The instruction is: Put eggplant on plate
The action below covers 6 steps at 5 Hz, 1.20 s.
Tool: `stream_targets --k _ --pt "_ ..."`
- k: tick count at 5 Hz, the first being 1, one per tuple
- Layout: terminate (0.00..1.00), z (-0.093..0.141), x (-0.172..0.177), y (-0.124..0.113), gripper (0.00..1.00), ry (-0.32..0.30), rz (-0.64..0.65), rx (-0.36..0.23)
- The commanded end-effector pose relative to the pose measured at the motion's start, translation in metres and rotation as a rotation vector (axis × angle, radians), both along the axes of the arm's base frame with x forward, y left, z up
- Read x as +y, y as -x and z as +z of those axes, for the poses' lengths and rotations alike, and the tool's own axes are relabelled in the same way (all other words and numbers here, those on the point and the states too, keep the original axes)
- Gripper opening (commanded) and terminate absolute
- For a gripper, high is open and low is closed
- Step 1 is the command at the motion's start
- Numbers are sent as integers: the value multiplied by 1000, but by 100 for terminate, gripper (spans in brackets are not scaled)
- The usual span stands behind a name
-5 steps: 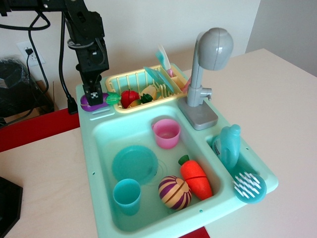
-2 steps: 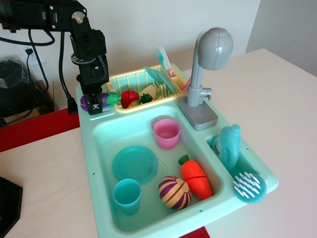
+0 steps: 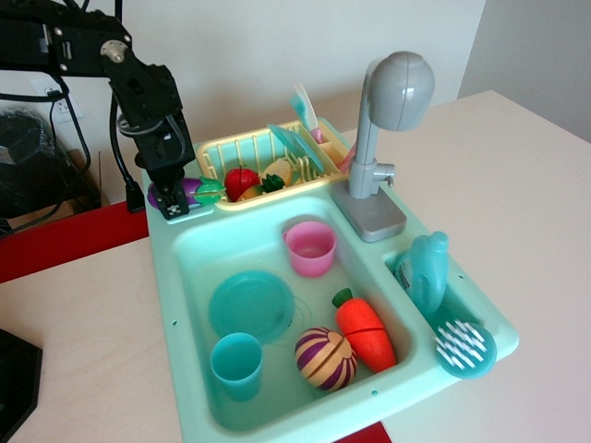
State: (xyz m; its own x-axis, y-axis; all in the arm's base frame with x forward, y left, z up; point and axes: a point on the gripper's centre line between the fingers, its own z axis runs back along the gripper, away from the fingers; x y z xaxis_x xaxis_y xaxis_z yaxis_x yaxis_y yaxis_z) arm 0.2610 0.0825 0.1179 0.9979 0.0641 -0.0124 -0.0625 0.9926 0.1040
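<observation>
The purple eggplant (image 3: 192, 190) with its green cap lies on the back-left corner ledge of the teal sink (image 3: 166, 277), next to the yellow rack. My black gripper (image 3: 172, 200) is tilted and low at the eggplant's left end, covering that end. Its fingertips (image 3: 175, 207) touch the ledge, and how the jaws stand is hidden by the arm. The round teal plate (image 3: 251, 305) lies flat and bare in the sink basin, toward the front left, well below the gripper.
In the basin are a pink cup (image 3: 309, 247), a teal cup (image 3: 236, 365), a striped onion (image 3: 325, 358) and an orange carrot (image 3: 365, 330). The yellow rack (image 3: 242, 148) holds toy food and upright plates. The grey faucet (image 3: 392, 129) stands at the right.
The arm has tilted. The gripper has moved down a little at the eggplant's left end. The eggplant has stayed about where it was.
</observation>
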Motion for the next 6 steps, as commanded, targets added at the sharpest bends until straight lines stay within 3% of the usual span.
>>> stream_targets --k 1,3,5,6 --pt "0 7 2 5 0 -18 24 -49" --pt "0 36 -24 -25 0 -1 -71 -186" --pt "0 31 -78 -60 0 61 -221 -205" --pt "0 12 -96 -70 0 88 -251 -178"
